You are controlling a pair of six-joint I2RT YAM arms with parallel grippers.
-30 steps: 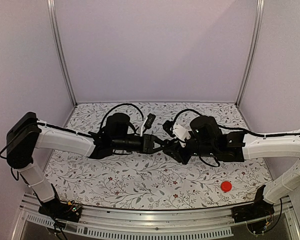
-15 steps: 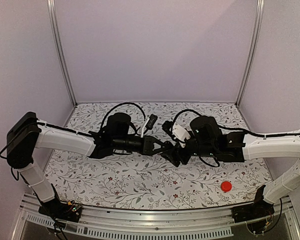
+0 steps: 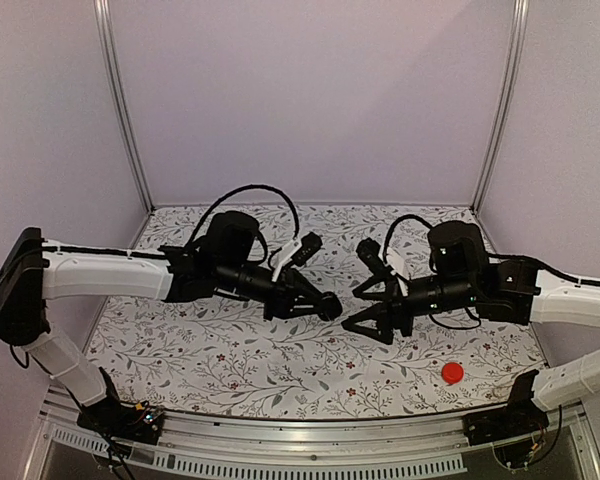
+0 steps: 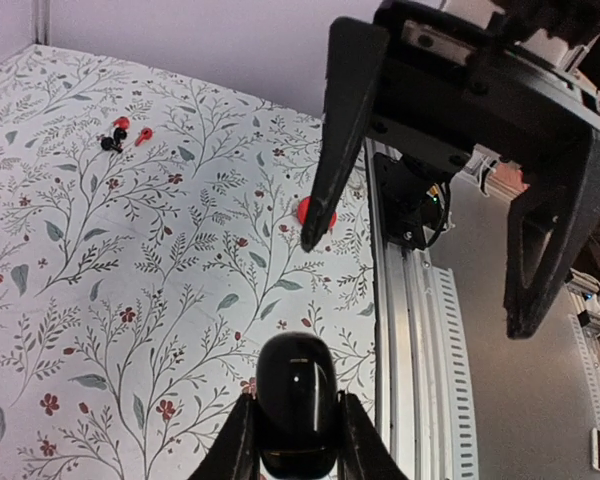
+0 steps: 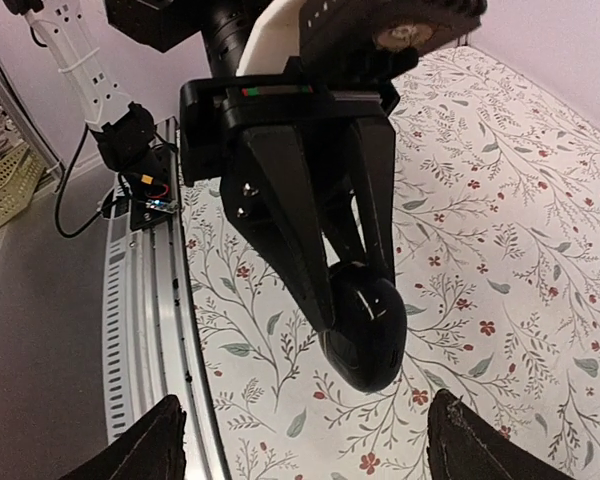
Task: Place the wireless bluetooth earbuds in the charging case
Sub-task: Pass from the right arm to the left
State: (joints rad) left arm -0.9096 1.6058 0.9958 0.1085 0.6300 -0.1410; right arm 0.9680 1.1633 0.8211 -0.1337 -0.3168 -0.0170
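The charging case (image 4: 296, 395) is a glossy black pebble, and it looks closed. My left gripper (image 4: 296, 425) is shut on it and holds it above the table; both show in the top view, the gripper (image 3: 323, 304) and the case (image 3: 329, 310). The right wrist view shows the case (image 5: 365, 330) between the left fingers (image 5: 310, 250). My right gripper (image 3: 356, 310) is open and empty, facing the case a short way to its right; its fingertips (image 5: 155, 445) frame the right wrist view. Small red and black earbud pieces (image 4: 120, 133) lie on the table, hidden in the top view.
A flat red disc (image 3: 451, 373) lies at the near right of the floral table (image 3: 280, 370); it also shows in the left wrist view (image 4: 317, 212). A metal rail (image 3: 300, 455) runs along the near edge. Purple walls enclose the back and sides.
The two grippers were together at the table's centre. The right gripper has opened and drawn back to the right. The left gripper has kept the case and moved left and nearer.
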